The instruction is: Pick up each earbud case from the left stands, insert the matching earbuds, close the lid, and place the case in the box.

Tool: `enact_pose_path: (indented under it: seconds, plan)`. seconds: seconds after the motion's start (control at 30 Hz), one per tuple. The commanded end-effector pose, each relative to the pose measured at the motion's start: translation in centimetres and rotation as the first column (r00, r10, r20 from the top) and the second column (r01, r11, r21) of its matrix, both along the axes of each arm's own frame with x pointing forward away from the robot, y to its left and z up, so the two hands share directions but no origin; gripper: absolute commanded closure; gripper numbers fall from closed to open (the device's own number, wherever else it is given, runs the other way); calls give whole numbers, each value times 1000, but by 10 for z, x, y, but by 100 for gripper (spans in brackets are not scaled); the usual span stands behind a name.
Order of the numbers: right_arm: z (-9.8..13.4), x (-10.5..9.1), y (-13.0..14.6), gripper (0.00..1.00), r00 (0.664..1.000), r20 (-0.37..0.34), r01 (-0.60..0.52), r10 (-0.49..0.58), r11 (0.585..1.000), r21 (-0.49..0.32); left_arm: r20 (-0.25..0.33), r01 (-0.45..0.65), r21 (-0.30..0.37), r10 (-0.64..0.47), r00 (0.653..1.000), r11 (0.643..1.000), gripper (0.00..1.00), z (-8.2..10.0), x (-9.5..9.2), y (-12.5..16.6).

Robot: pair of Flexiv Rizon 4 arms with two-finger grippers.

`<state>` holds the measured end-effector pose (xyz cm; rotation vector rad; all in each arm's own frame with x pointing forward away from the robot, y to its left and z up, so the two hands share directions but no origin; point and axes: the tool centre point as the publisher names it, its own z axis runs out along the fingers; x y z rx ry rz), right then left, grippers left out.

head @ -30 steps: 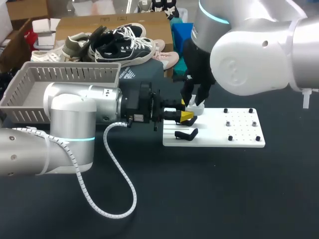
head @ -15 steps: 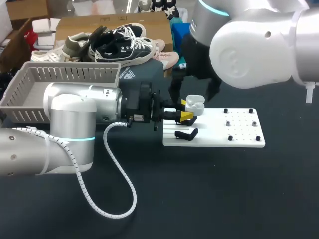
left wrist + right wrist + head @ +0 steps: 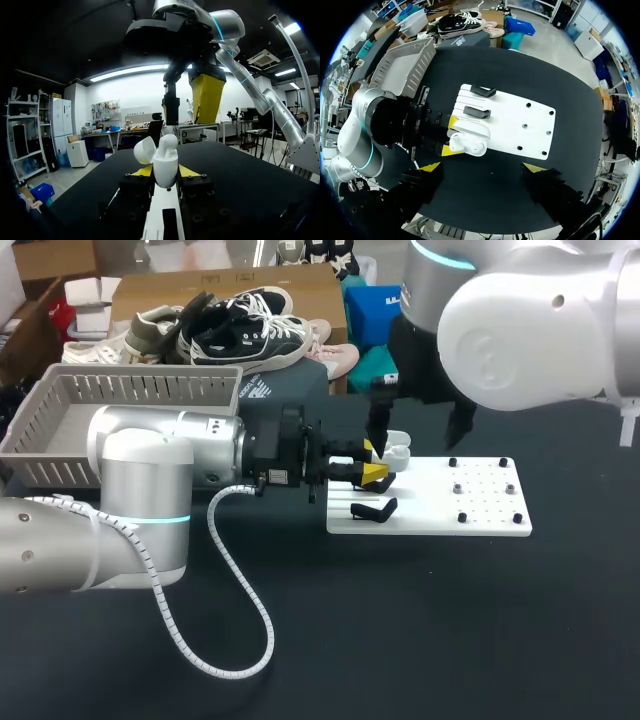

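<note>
At the left edge of the flat white plate (image 3: 480,510) on the black worktop (image 3: 400,640), left jaws clenching the white earbud case (image 3: 165,167), lid standing open, right jaws hanging released above.

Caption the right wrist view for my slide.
Left gripper holds open earbud case at edge of white board; right gripper open above.

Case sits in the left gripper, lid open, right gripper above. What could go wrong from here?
1. An earbud seems to stand proud of the earbud case; shutting the lid on it could jam or pop it out.
2. The left gripper grips only the case's lower part, so a push from above may tilt it or make it slip.
3. The right gripper hangs open above; coming down, a finger could clip the lid.
</note>
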<state>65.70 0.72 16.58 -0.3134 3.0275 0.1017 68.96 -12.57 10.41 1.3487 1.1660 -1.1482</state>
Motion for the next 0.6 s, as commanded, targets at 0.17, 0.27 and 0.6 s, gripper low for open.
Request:
enact_pose_path:
  seconds: [0.17,0.27,0.6]
  plan:
    - [-7,7,-2,0,1000,-10,13,-13,1000,-9,0,1,-1,-1,1000,1000,100,0,1,0]
    - [-7,6,-4,0,1000,-14,13,-13,1000,1,0,1,-1,-1,1000,1000,100,0,1,0]
    - [-10,13,-1,0,1000,-21,9,-8,999,36,0,1,-1,-1,1000,1000,100,0,1,0]
